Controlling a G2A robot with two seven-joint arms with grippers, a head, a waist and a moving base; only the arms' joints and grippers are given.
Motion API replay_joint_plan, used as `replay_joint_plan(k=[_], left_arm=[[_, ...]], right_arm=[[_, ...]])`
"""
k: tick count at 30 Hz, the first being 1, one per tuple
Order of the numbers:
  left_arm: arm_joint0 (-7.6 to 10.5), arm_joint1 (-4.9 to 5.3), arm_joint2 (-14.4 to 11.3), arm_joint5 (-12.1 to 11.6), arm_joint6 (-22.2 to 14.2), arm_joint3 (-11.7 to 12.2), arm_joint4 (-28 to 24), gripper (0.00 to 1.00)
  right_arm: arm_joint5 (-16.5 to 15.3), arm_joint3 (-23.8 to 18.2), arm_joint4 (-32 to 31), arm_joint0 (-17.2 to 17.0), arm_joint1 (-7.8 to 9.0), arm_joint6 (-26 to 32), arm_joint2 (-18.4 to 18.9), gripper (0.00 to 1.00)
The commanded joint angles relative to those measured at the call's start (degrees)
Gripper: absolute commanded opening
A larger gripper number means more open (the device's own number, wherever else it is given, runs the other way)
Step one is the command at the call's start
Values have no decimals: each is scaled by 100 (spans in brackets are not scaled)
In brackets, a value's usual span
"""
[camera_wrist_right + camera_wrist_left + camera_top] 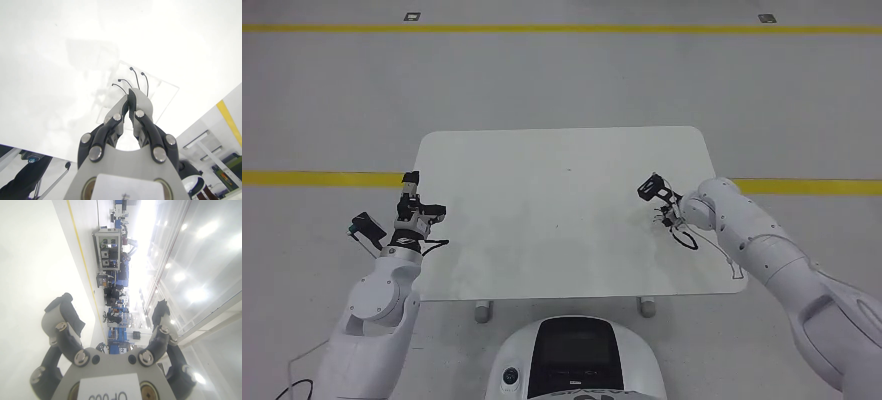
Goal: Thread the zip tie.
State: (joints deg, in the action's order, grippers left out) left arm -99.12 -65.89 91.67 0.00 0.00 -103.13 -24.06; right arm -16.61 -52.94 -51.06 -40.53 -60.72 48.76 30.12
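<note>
Top view: the left gripper (409,192) is hovering at the left edge of the white table (562,225). The right gripper (668,216) is pointing down near the right side. Anything under it is too small to make out.

Left wrist view: the left gripper (113,302) is spreading its fingers wide apart with nothing between them.

Right wrist view: the right gripper (128,97) is pressing its fingers together above a clear sheet (164,94) on the table. Four black zip ties (131,68) are lying on the sheet with their heads fanning outward. Their tails are hidden behind the fingers, so whether one is pinched cannot be told.
</note>
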Motion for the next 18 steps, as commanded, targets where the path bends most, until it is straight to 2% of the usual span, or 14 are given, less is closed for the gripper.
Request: replay_joint_plan(k=[1, 7, 18], left_arm=[[0, 0, 0, 0, 0, 0, 0, 100], [0, 0, 0, 0, 0, 0, 0, 100], [0, 0, 0, 0, 0, 0, 0, 100]], right_arm=[[-26, 108, 5, 27, -48, -28, -9, 5], [-117, 444, -19, 110, -203, -129, -41, 11], [-194, 934, -141, 233, -447, -279, -77, 11]])
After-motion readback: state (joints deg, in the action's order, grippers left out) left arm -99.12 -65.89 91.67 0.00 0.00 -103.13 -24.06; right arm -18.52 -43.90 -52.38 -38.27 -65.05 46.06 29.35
